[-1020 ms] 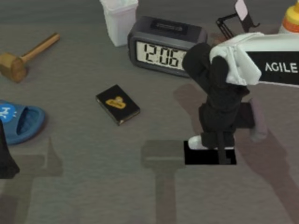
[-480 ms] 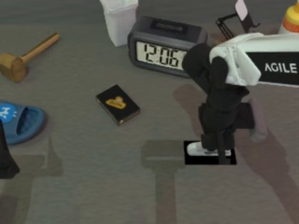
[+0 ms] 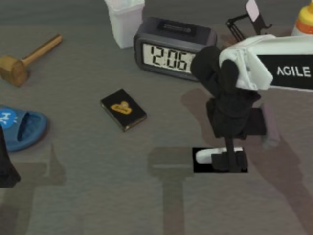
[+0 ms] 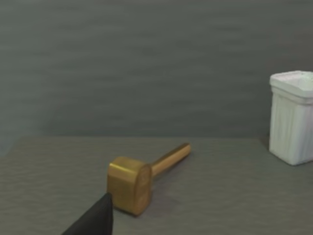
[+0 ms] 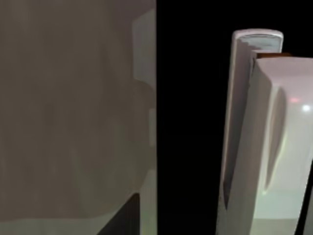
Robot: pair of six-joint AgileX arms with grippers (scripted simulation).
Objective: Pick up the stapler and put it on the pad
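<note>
The white stapler lies flat on the black pad, right of the table's middle. My right gripper stands directly over it, open, with its dark fingers either side of the stapler's right half. In the right wrist view the stapler rests on the pad, and a strip of pad shows between it and one finger. My left gripper is parked at the table's left edge, open and holding nothing; one of its fingers shows in the left wrist view.
A digital clock and a white bin stand at the back. A wooden mallet and a blue slipper lie at the left. A black box with a yellow logo sits mid-table. A yellow-and-white bottle stands at the back right.
My right gripper came down with the stapler onto the pad and parted its fingers. More of the stapler now shows lying on the pad. The left arm has not moved.
</note>
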